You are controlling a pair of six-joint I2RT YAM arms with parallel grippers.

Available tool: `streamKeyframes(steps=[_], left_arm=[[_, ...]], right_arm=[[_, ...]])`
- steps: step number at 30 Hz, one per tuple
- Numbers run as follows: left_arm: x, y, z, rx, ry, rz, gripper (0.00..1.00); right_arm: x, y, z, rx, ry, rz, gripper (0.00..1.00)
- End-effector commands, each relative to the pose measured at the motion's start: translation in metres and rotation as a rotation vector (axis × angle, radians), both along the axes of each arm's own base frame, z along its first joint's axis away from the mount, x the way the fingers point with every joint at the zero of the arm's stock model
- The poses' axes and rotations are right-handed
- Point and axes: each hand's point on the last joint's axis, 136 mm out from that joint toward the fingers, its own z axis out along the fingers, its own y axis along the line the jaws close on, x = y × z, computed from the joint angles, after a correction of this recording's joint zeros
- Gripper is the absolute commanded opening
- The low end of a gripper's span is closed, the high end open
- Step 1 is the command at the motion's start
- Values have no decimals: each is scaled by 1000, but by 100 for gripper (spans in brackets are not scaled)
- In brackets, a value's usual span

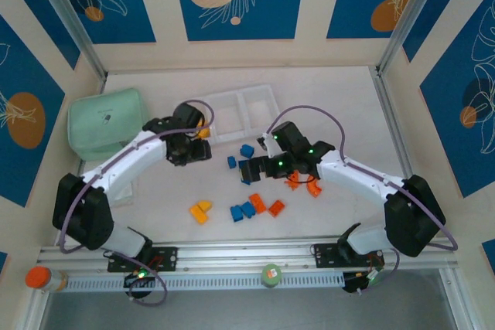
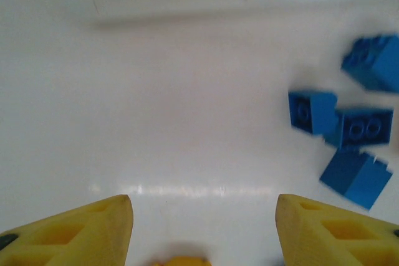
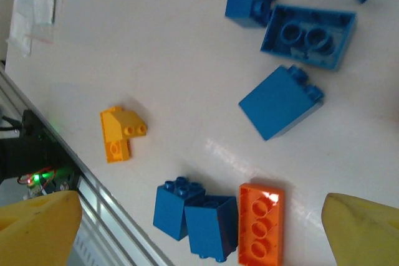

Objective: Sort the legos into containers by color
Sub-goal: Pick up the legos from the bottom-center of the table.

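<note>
Legos (image 1: 249,209) lay scattered on the table (image 1: 348,106), with yellow ones in the tray (image 1: 259,89). The left tool (image 2: 204,207) and right tool (image 3: 199,207) both hung spread apart, the right one over blue bricks (image 2: 312,111). A pick seemed in hand, and next came closing on one brick, with neighbours crowding. A pouch (image 1: 108,125) sat aside.

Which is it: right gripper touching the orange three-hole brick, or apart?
Apart. The right wrist view shows a gap between the orange brick and both yellow fingers of the open right gripper.

White arms (image 1: 128,156), black joints, lilac cables (image 1: 309,109), yellow-fingered hands (image 2: 204,213).
</note>
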Motion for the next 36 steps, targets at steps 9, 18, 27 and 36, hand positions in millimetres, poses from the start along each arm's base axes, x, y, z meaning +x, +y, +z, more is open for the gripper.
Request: streamKeyframes(steps=[9,18,27,36], left_arm=[[-81,-17,-42,-11,163,15,64],[-105,-30,-69,-22,222,39,69],[-112,-24,-85,35,244,59,66],[-111,-14,-91,110,228,89,64]], right_arm=[[-40,-6,-38,-37,68,2,99],[-39,-10,-45,-55,61,-13,99],[-36,-13,-44,-65,50,-20,99],[-35,-13,-43,-57,51,-21,99]])
